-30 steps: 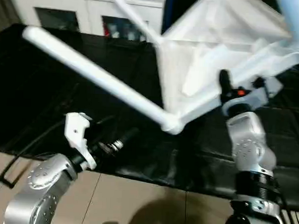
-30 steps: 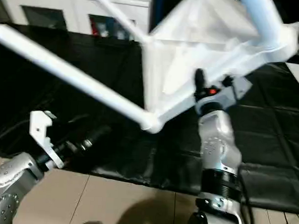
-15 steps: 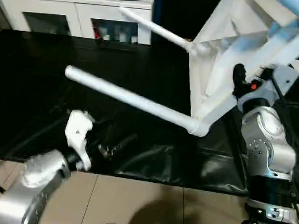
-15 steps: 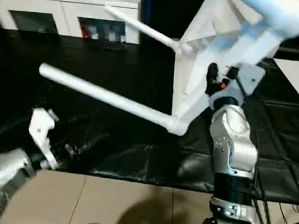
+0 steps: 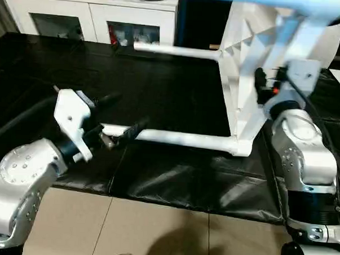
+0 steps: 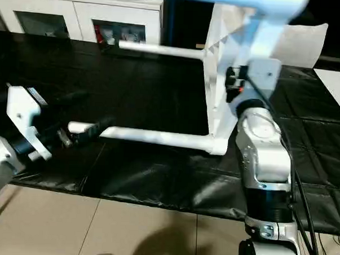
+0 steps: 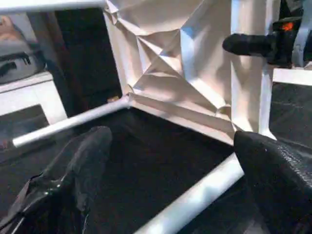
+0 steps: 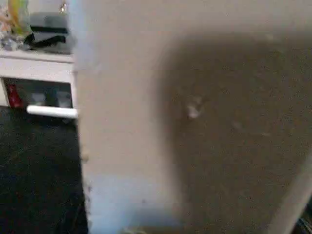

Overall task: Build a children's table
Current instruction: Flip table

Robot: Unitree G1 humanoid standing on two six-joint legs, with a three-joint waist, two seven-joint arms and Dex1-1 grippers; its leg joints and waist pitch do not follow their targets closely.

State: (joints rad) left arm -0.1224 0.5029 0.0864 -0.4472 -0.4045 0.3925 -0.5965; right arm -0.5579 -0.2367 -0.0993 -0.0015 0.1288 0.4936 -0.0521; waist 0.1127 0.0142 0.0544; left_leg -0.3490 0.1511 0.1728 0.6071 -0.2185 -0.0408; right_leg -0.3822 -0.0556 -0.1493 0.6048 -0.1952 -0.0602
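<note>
The children's table top (image 5: 246, 68) is held upright above the right of the black work table, ribbed underside (image 7: 180, 63) facing left. My right gripper (image 5: 262, 83) is shut on its rim; one black finger (image 7: 248, 44) lies on the ribbed side. Two white legs point left from the corner sockets: the lower leg (image 5: 181, 138) hangs level over the work table, the upper leg (image 5: 173, 50) hangs level above it. A third leg (image 5: 260, 0) crosses close overhead. My left gripper (image 5: 130, 110) stands open around the lower leg's free end, and the leg (image 7: 195, 200) passes between its fingers (image 7: 92, 151).
The black-covered work table (image 5: 177, 94) ends at a front edge just behind my forearms, with tiled floor (image 5: 154, 228) below. A white cabinet (image 5: 96, 17) stands along the back. A black cable (image 5: 18, 118) runs over the table at the left.
The table top has swung upright and the lower leg has come level above the work table. My left gripper has moved up to that leg's free end. The camera also shifted.
</note>
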